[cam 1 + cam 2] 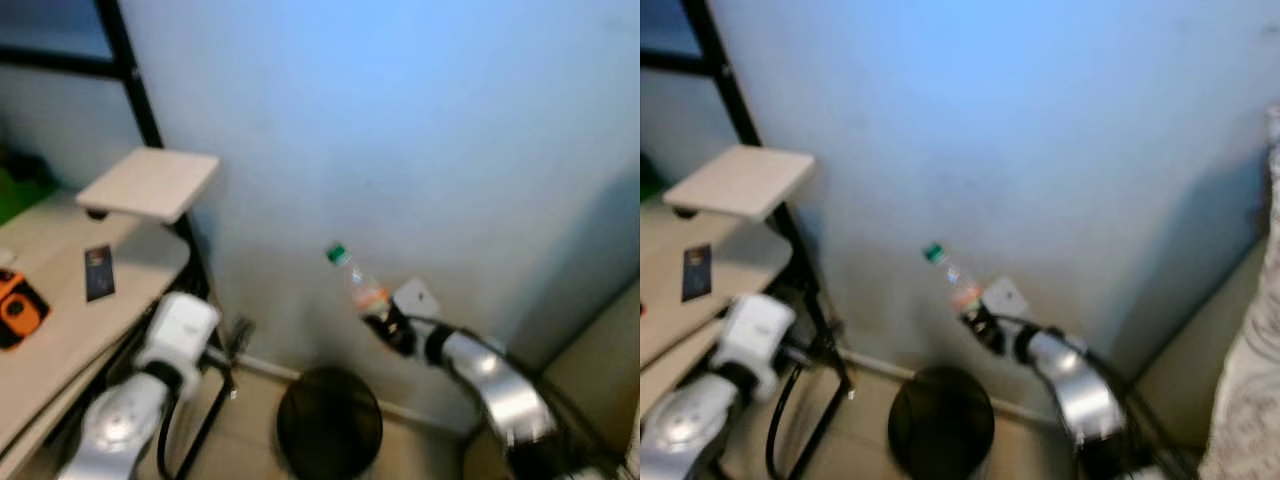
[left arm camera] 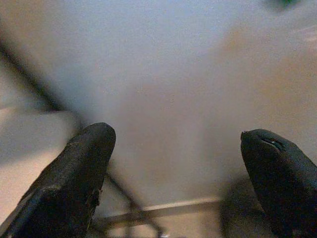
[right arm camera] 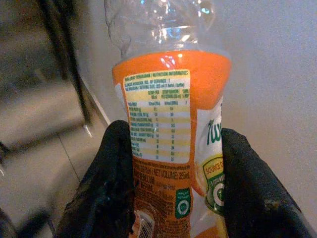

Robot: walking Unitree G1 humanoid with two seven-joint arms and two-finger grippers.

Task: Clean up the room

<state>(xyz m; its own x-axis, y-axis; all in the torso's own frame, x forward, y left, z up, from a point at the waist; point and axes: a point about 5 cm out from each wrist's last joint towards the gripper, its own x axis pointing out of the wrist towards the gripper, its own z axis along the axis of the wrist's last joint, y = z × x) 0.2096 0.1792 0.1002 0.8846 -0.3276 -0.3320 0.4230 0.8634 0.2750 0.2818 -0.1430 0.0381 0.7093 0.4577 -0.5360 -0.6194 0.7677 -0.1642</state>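
We have the plastic bottle (image 3: pixel 173 134) clamped between the right gripper (image 1: pixel 385 325) fingers at its orange label, held up above the black bin (image 1: pixel 329 422) near the wall. It looks empty, so we judge it light and easily crushed; the labelled middle gives the best grip. Our left gripper (image 2: pixel 178 183) hangs spread wide, holding nothing.

Both arms are glossy silver tubes with rounded joints. The left arm (image 1: pixel 120 420), at seven o'clock in the head view, ends in a blocky white wrist housing (image 1: pixel 180 330). The right arm (image 1: pixel 500 390), at five o'clock, narrows into a black wrist collar. Each pincer's fingers (image 2: pixel 74 183) are thick, matte black and round-tipped.
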